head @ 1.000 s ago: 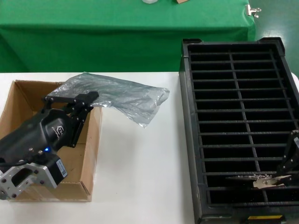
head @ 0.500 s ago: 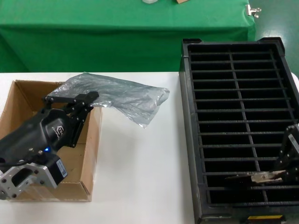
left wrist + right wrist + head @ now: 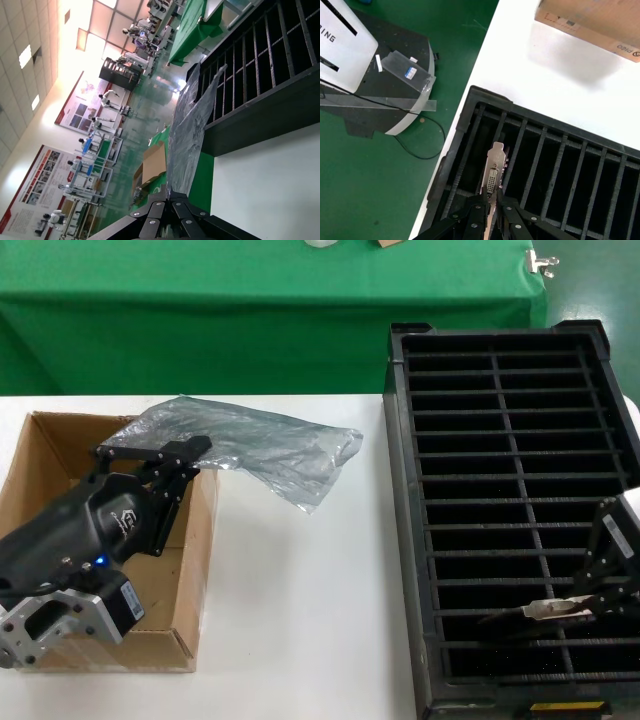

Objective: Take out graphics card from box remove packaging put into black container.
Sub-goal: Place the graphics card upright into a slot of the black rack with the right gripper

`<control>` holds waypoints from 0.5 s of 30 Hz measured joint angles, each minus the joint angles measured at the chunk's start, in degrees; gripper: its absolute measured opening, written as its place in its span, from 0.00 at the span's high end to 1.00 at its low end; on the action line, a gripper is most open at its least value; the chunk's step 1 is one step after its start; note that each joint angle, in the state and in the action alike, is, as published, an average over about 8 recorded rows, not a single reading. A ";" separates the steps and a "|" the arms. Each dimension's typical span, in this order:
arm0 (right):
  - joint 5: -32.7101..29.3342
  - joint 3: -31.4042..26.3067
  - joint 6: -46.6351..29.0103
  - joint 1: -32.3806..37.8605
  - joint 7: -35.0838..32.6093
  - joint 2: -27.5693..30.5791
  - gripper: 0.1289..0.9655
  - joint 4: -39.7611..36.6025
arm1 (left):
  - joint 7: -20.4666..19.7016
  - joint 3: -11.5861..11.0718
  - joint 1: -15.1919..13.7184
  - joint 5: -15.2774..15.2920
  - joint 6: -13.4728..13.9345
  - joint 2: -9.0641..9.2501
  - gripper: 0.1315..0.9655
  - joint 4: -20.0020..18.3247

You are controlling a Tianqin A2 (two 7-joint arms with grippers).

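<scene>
Gripping graphics card (image 3: 494, 170) over black container (image 3: 400, 540), right hand (image 3: 492, 202) clamped, left hand (image 3: 150, 455) pinching packaging (image 3: 260, 445), labels unreadable

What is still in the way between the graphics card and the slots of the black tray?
Nothing visible: the right gripper holds the graphics card directly over the black container, whose slots there look open.

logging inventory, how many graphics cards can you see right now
1. The thin dark graphics card with a silver end bracket is clamped in the right gripper over the near slots of the black ribbed plastic tray. Others could be hidden in the brown cardboard box.
</scene>
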 joint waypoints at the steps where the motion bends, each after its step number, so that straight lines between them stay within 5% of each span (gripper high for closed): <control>1: 0.02 0.00 0.00 0.00 0.03 -0.15 0.96 -0.07 | 0.00 0.00 0.00 0.00 0.00 0.00 0.99 0.00; 15: -1.70 0.00 0.00 1.07 -1.60 -2.24 0.99 -2.70 | 0.00 0.00 0.00 0.00 0.00 0.00 0.99 0.00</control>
